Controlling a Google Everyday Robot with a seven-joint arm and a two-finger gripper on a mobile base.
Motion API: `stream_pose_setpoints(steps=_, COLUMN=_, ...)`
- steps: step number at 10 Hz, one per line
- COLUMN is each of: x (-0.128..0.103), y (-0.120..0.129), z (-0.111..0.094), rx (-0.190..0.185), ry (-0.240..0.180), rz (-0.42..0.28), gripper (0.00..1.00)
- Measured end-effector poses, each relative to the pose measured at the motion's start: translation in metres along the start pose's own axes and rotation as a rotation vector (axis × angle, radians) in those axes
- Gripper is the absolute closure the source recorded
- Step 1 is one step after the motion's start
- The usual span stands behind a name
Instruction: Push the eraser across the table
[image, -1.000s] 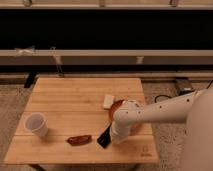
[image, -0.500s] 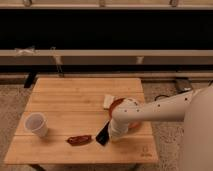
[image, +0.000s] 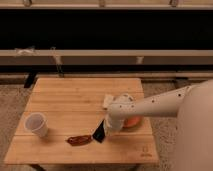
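ok so eraser (image: 99, 134) near table's (image: 75, 95) front edge, about midway; gripper (image: 108, 125) low just beside it, right-edge side. Can't tell if gripper's clenched or released. I reckon eraser's light, stiff, slides easy: push low on long side, no grabbing.

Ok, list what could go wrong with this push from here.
The gripper sits right at the eraser. Pushed toward the white cup, the eraser would likely hit the reddish-brown item beside it and drag it along. It also lies near the front edge of the table, so a push that way might drop it off.
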Motion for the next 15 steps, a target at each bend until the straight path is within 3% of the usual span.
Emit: stream_pose_setpoints(steps=15, x=-0.085, y=0.037, z=-0.003, rx=-0.026, ry=-0.051, rz=-0.069, gripper=1.00)
